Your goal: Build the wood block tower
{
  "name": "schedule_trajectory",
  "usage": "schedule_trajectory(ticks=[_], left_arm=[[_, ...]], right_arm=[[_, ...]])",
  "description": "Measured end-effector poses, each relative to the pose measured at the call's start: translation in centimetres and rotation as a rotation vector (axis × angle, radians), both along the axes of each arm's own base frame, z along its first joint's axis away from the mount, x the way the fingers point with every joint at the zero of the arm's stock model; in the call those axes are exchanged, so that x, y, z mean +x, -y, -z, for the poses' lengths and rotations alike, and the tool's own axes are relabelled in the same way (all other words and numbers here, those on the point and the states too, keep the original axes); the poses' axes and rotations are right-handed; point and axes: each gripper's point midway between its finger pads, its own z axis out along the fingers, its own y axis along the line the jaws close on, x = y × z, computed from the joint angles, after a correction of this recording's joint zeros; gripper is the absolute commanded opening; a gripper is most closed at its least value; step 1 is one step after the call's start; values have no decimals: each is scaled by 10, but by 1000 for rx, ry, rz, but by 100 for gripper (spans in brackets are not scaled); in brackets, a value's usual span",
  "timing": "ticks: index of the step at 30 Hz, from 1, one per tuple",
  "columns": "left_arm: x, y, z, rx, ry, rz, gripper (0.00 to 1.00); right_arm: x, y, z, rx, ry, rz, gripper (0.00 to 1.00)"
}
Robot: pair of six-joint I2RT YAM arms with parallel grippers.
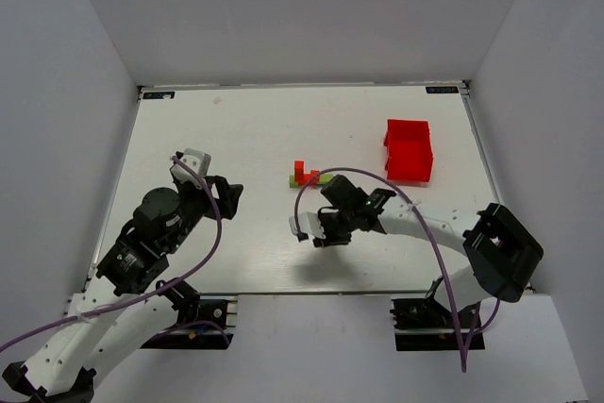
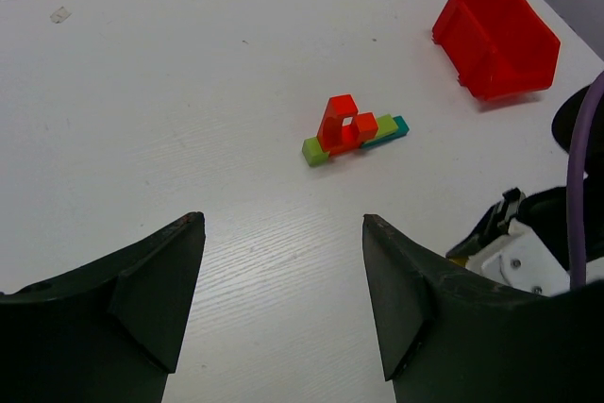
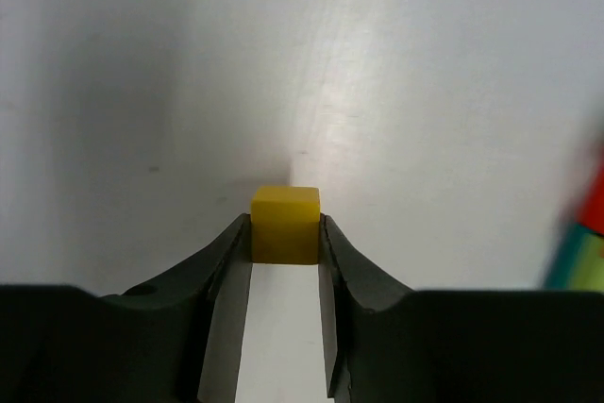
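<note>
The partly built wood block tower point(image 1: 309, 176) stands mid-table: a red arch point(image 2: 338, 121) and a red cube rest on a row of green point(image 2: 315, 151), light green and teal point(image 2: 400, 125) blocks. My right gripper point(image 3: 285, 233) is shut on a yellow cube point(image 3: 285, 218), with both fingers pressed against its sides, low over the table. In the top view this gripper point(image 1: 319, 231) is just in front of the tower. A blurred edge of the tower point(image 3: 590, 243) shows at the right of the right wrist view. My left gripper point(image 2: 283, 224) is open and holds nothing; it is left of the tower point(image 1: 228, 197).
A red plastic bin point(image 1: 409, 150) sits at the back right of the table, also seen in the left wrist view point(image 2: 495, 37). White walls enclose the table on three sides. A purple cable loops over my right arm point(image 1: 425, 224).
</note>
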Motion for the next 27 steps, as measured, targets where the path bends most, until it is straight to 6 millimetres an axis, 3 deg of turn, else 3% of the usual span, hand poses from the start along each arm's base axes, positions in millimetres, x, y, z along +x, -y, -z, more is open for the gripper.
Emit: schedule_trajectory(ticks=[5,10,19,27], left_arm=[[0,0,0,0,0,0,78],[0,0,0,0,0,0,78],[0,0,0,0,0,0,78],[0,0,0,0,0,0,78]], right_arm=[[52,-17,-42,67,121,144,0],[85,-12,-63,92,170,253,0],[140,0,-76,107,171,374,0],[173,-5,-60,73,132,376,0]])
